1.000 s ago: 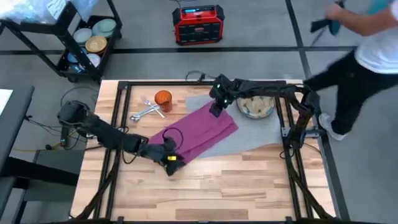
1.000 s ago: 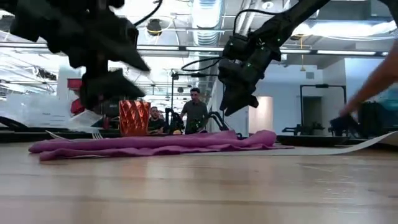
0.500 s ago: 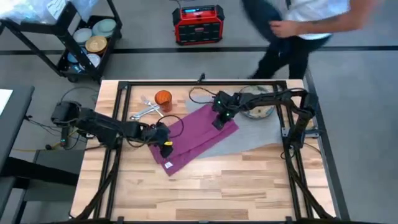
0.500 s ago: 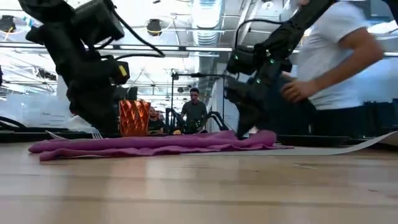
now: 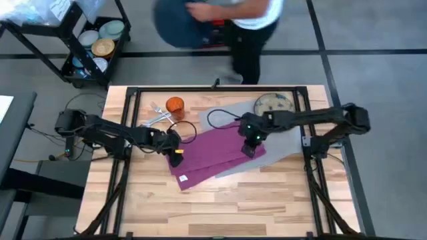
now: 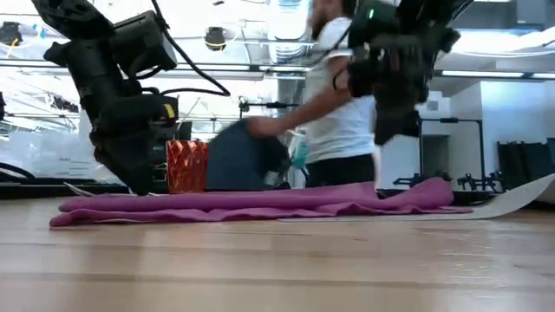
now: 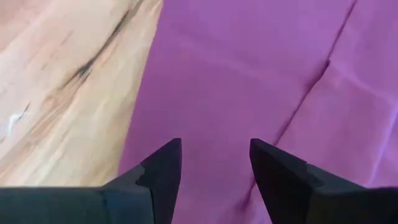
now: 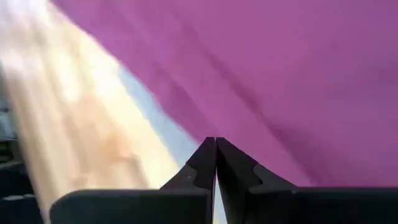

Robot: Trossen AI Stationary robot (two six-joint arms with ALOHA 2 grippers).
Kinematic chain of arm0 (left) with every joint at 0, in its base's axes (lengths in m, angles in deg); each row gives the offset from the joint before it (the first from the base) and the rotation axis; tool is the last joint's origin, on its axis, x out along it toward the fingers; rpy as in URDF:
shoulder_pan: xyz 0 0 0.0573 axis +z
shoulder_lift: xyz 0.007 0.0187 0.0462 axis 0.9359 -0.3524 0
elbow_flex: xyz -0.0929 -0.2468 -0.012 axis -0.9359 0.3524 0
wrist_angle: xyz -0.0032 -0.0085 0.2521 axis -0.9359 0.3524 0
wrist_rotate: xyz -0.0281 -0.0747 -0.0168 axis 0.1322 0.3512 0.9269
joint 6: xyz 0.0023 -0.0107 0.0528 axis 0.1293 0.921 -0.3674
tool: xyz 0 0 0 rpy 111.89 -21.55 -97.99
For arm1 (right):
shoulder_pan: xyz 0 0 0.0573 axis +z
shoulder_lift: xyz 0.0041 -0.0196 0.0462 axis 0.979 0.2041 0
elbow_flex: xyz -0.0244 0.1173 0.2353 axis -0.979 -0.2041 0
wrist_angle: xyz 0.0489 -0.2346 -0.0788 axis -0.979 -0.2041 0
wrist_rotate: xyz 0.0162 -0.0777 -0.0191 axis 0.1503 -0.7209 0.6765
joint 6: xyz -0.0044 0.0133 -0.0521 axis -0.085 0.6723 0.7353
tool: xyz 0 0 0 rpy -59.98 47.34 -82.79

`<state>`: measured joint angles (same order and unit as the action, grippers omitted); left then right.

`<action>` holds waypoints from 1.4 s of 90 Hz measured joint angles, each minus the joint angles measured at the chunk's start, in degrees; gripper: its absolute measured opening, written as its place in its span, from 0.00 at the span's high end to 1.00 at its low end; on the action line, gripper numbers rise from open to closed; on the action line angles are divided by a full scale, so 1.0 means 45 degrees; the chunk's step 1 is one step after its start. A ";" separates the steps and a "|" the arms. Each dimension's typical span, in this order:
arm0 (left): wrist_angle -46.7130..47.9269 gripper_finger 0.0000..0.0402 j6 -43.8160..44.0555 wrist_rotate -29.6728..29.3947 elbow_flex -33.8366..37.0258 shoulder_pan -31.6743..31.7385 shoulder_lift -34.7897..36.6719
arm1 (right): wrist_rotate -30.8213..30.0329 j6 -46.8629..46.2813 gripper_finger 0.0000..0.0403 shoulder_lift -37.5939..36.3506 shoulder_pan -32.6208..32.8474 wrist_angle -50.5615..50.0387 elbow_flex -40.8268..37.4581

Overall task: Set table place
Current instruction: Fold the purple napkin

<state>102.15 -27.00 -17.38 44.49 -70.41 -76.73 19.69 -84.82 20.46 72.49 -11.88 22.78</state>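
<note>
The magenta napkin (image 5: 215,155) is lying spread out mid-table (image 5: 267,200), its right part over the grey mat (image 5: 283,137). The left gripper (image 5: 177,157) sits at the napkin's left edge with its fingers (image 7: 163,167) apart, nothing between them, while the right gripper (image 5: 249,148) is raised above the napkin's right end with its fingers (image 8: 205,163) pressed together. Plate (image 5: 274,105) is on the mat's far end, orange cup (image 5: 175,106) and cutlery (image 5: 157,116) far left, and a person (image 5: 227,20) is passing beyond the table.
</note>
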 joint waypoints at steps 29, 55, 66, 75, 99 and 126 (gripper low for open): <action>-0.0063 0.57 -0.0509 0.2726 0.0291 -0.0094 0.0000 | 0.0369 -0.1943 1.00 0.3791 0.0441 0.5276 0.0791; -0.1944 0.57 0.0450 0.4120 0.0306 -0.0469 -0.0005 | 0.0650 -0.1983 1.00 0.6836 0.0315 0.5391 0.3124; -0.2788 0.57 0.1115 0.5143 0.0301 -0.0786 -0.0007 | 0.0667 -0.1901 1.00 0.6967 0.0171 0.5382 0.3651; -0.3187 0.57 0.1911 0.6726 0.0301 -0.1023 -0.0005 | 0.0743 -0.1871 1.00 0.6962 -0.0128 0.5452 0.3850; -0.2733 0.57 0.1975 0.7013 0.0291 -0.1287 0.0000 | 0.1104 -0.1866 1.00 0.7211 -0.0496 0.5444 0.3911; -0.1596 0.57 0.0811 0.2930 0.0296 -0.0561 0.0000 | 0.0432 -0.2039 1.00 0.7663 0.0375 0.5936 0.3932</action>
<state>94.97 -23.35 -4.20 45.82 -72.93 -76.73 21.63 -93.99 54.94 74.18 14.84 40.47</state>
